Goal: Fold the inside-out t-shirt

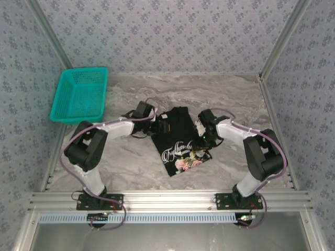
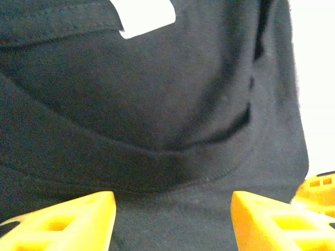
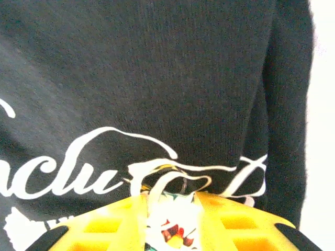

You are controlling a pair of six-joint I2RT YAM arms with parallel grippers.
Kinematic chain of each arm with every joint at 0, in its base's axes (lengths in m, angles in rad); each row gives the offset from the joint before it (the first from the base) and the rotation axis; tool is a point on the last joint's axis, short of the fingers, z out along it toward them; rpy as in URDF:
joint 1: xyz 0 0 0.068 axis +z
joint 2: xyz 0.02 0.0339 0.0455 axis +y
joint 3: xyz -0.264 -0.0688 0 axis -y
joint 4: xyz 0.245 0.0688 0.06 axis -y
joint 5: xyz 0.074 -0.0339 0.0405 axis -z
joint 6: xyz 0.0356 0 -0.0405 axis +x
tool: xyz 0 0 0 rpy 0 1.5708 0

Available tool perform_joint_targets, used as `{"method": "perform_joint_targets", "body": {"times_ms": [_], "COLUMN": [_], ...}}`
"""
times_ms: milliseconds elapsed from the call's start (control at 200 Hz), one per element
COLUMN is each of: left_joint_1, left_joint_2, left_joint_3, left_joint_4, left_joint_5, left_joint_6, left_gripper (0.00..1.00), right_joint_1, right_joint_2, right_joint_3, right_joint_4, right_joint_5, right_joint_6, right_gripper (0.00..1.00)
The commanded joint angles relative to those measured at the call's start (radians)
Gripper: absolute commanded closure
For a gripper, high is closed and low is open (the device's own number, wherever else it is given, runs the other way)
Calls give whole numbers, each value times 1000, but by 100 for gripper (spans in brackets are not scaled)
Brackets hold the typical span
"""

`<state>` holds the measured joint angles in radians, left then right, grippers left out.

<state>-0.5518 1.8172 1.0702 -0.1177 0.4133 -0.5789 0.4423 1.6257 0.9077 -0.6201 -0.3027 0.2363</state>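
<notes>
The t-shirt (image 1: pixel 175 137) lay near the middle of the desk (image 1: pixel 131 162), black with white script and a floral print toward its near end. Bare marble ran round it on every side, widest toward the left and right sides. A teal basket (image 1: pixel 78 97) sat at the far left corner, well apart from the cloth, its outer side overhanging the desk's left edge.

The left pincer (image 1: pixel 159 125) stood at the shirt's left edge and the right pincer (image 1: pixel 203 135) at its right edge. The two arms reached in from either side, which left little room between them over the cloth.

In the left wrist view the left pincer (image 2: pixel 172 214) was spread wide, its yellow fingers (image 2: pixel 63 225) apart, with plain black cloth and a curved stitched seam between and beyond them. A white label (image 2: pixel 144 15) was cut off at the top edge. Whether the fingers touched the cloth could not be told.

In the right wrist view the right pincer (image 3: pixel 170 214) was part open, with a bit of the printed cloth loose between its fingers (image 3: pixel 104 230). The script (image 3: pixel 89 172) was cut off at the left edge. Pale glare washed out the desk beside the shirt's right edge.
</notes>
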Motion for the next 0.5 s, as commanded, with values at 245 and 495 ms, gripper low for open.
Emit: {"method": "perform_joint_targets", "body": {"times_ms": [245,495], "left_joint_1": [50,108], "left_joint_2": [-2,-99], "left_joint_3": [111,101], "left_joint_4": [-211,-135], "left_joint_5": [11,-63], "left_joint_6": [215,155], "left_gripper": [39,33], "right_joint_1": [197,-54], "right_joint_2": [-145,-76], "right_joint_3": [-53,117], "right_joint_4": [87,206], "right_joint_5": [-24,29], "right_joint_6": [172,81], "right_gripper": [67,51]}}
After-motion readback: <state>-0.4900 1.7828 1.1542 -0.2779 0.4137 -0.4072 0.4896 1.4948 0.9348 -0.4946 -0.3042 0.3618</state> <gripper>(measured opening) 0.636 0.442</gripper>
